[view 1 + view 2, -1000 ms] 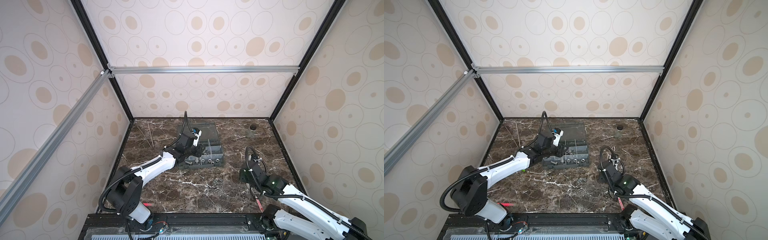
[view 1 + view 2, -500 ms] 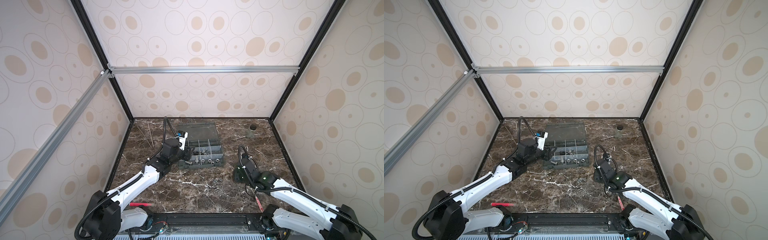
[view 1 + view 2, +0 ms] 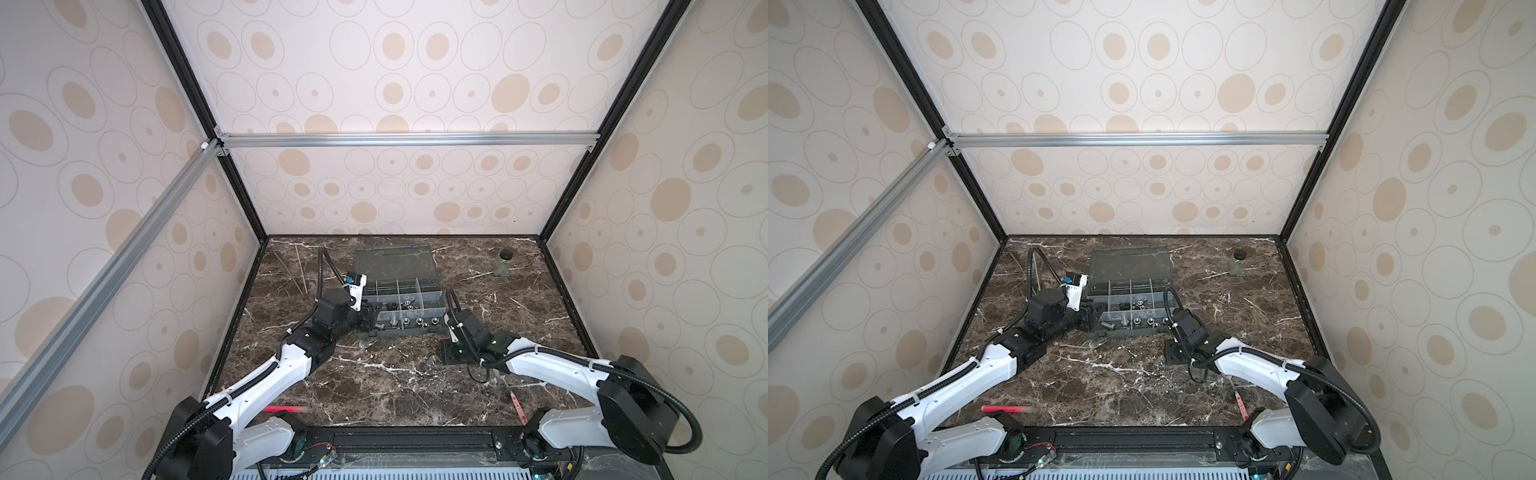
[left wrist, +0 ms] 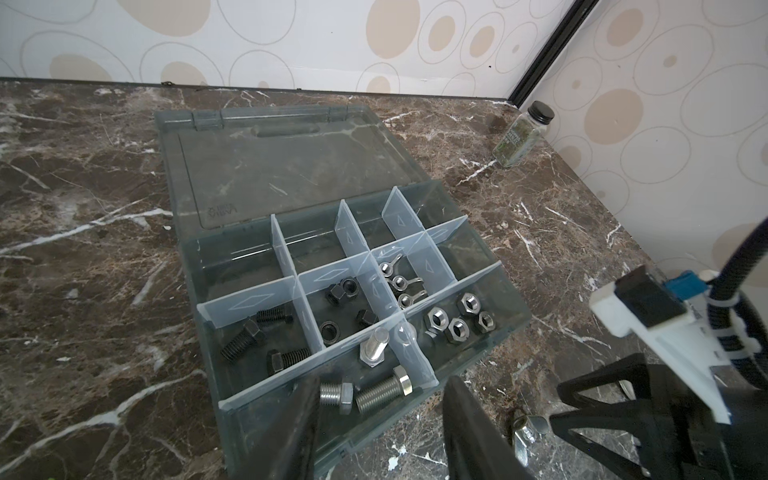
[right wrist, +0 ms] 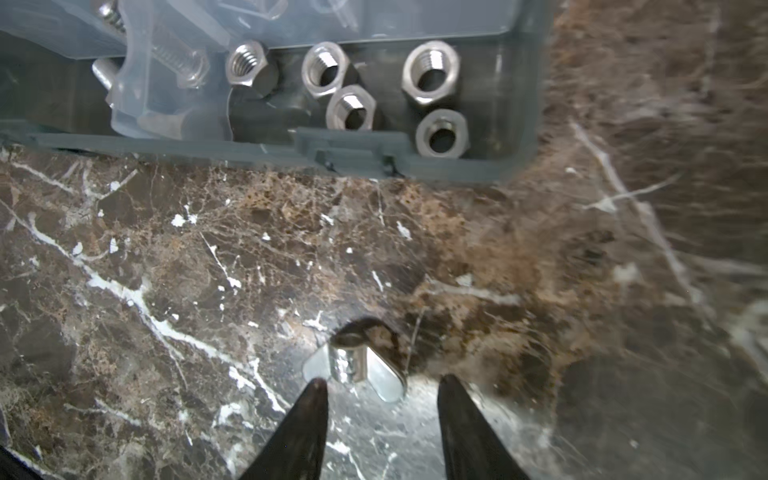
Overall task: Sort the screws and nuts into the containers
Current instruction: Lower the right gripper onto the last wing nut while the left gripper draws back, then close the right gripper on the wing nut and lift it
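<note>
Right gripper [image 5: 381, 384], jaws parted and empty, hovers over a silver winged metal nut [image 5: 358, 365] just nearside of the grey plastic organizer box [image 5: 166, 140]; pick-up needs lowering, then closing. Left gripper [image 4: 382, 382] also parted, empty.

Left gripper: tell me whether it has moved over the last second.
Yes. In a top view the left gripper has drawn back leftward, from above the organizer box to its near left corner.

grey organizer box [image 3: 399, 331] lies open — left claw [image 3: 371, 318] at its end, right claw [image 3: 442, 358] near.
</note>
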Robot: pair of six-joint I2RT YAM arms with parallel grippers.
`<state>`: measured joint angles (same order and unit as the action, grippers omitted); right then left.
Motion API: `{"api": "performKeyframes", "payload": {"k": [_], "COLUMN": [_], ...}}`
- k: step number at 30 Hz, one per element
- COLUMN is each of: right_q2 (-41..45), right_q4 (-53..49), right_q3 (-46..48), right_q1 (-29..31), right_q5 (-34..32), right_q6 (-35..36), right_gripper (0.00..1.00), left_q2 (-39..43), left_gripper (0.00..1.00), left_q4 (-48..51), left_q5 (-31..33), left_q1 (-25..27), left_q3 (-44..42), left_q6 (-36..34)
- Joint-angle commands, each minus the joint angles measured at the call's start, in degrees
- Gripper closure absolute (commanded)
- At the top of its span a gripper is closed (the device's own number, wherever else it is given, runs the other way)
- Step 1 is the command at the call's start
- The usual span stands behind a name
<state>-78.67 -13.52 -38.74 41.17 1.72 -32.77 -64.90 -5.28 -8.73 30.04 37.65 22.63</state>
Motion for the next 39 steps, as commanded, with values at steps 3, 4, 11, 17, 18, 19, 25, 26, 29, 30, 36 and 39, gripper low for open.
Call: {"api": "performKeyframes", "payload": {"k": [3,4,11,17,18,19,25,26,29,30,36,39], "right_q2": [-3.74,-4.36,-7.40,-6.10,-5.74,-5.38,-4.32,-4.07,-3.49,-3.50,-4.65,-6.21], "right_q4": [3.75,4.02,4.28,5.88,5.80,5.94,5.89,5.77,4.50,3.43,-3.24,-5.65], "right_q3": [-2.39,-2.62,-2.76,0.15,0.41,0.92,2.46,2.61,2.30,1.82,-2.07,-4.46], "right_q1": [0.66,0.65,0.64,1.32,1.71,2.04,4.34,4.77,5.59,5.79,6.48,6.84], "right_q5": [3.29,3.21,4.20,4.79,4.70,4.46,2.44,1.96,0.09,-0.88,-6.13,-7.46], "right_q6": [1.93,2.11,1.70,-0.64,-1.01,-1.39,-3.29,-3.60,-3.88,-3.92,-2.11,-1.12], "right_gripper": [0.52,0.52,0.52,0.52,0.52,0.52,0.52,0.52,0.52,0.52,0.52,0.52], "left_q2": [1.62,1.79,1.97,1.78,1.67,1.67,0.97,0.83,0.75,0.74,0.74,0.92], "left_gripper": [0.52,0.52,0.51,0.51,0.51,0.51,0.51,0.51,0.51,0.51,0.51,0.51], "left_q4": [-2.19,-2.19,-2.28,-3.10,-3.15,-3.22,-3.95,-4.02,-4.03,-4.08,-4.04,-3.99], "left_q5": [-0.73,-0.70,-1.26,-1.96,-1.94,-2.06,-3.00,-3.06,-3.13,-3.07,-3.17,-2.97], "left_q1": [-0.52,-0.59,-0.60,-0.60,-0.60,-0.59,-0.61,-0.60,-0.60,-0.60,-0.60,-0.61], "left_q3": [-0.80,-0.98,-1.35,-1.88,-1.92,-1.88,-1.81,-1.79,-1.79,-1.80,-1.92,-2.05], "left_q6": [2.21,2.15,2.57,3.12,3.20,3.29,3.73,3.82,3.89,3.82,3.82,4.00]}}
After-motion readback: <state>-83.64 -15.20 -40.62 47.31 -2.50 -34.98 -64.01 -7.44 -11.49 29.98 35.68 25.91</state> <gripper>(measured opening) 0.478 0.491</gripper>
